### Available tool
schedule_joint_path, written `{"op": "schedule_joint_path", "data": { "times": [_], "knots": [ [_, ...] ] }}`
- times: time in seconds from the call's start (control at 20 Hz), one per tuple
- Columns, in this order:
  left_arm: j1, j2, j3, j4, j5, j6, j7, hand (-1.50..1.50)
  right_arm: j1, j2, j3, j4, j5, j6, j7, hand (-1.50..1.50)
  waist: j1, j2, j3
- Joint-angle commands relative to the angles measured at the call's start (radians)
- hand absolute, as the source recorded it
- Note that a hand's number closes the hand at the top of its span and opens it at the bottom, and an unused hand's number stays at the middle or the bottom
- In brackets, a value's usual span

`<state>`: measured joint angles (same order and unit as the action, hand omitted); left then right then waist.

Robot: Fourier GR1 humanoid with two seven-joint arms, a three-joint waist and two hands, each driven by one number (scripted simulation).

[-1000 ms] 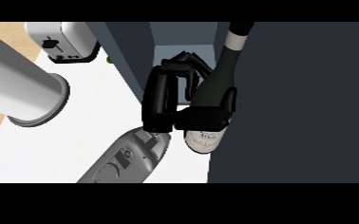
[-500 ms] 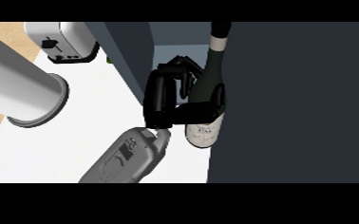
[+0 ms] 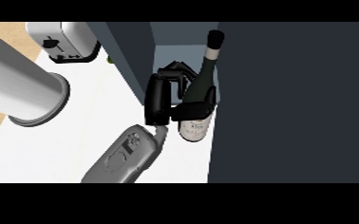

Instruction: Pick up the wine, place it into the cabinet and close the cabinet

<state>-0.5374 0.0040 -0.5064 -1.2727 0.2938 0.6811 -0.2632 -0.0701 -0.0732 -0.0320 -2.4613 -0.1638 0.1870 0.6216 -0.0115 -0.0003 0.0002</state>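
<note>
The wine bottle (image 3: 198, 102) is held by the left hand (image 3: 168, 99) at the mouth of the cabinet (image 3: 280, 99), black fingers and thumb curled round the lower body of the bottle just above its pale label. The bottle is seen steeply from above, its long axis running from the labelled base near the counter (image 3: 84, 137) up to the dark capped neck, which is tipped toward the cabinet's pale interior (image 3: 165, 57). The neck lies further in than the hand — the base is nearest the viewer, at the front of the opening.

The relation on which the coming move is judged to turn is this: the bottle sits on the cabinet side of the hand, between the palm and the large dark panel (image 3: 288, 123) at the view's right, taken to be the cabinet door or side. A short push along the neck's direction would be needed to carry the bottle fully inside, with little room left between glass and panel.

The grey forearm (image 3: 123, 156) is seen entering from the lower edge. The right hand is not shown; a grey cylinder (image 3: 28, 90) stands at the view's left. A toaster (image 3: 63, 40) is set well apart on the counter — clear of the work.
</note>
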Motion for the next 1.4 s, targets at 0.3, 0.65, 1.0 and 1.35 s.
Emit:
{"op": "schedule_joint_path", "data": {
  "times": [0.3,0.65,1.0,1.35],
  "knots": [
    [-0.033,-0.004,0.07,0.135,0.003,-0.014,-0.107,1.5,0.063,0.007,-0.023,-0.114,-0.097,0.006,0.019,-1.5,0.001,-0.001,0.0],
    [-0.051,0.009,0.161,0.197,0.067,-0.079,-0.152,1.5,0.029,-0.005,-0.015,-0.147,-0.087,-0.018,0.069,-1.5,-0.002,-0.001,0.0],
    [-0.167,-0.004,0.191,0.332,0.097,-0.134,-0.134,1.5,0.069,0.044,0.046,-0.141,-0.057,-0.034,0.043,-1.5,-0.008,0.0,0.0],
    [-0.252,-0.004,0.195,0.495,0.169,-0.105,-0.188,1.5,0.046,-0.008,-0.025,-0.074,-0.153,0.016,0.007,-1.5,-0.016,0.003,0.0]
  ]
}}
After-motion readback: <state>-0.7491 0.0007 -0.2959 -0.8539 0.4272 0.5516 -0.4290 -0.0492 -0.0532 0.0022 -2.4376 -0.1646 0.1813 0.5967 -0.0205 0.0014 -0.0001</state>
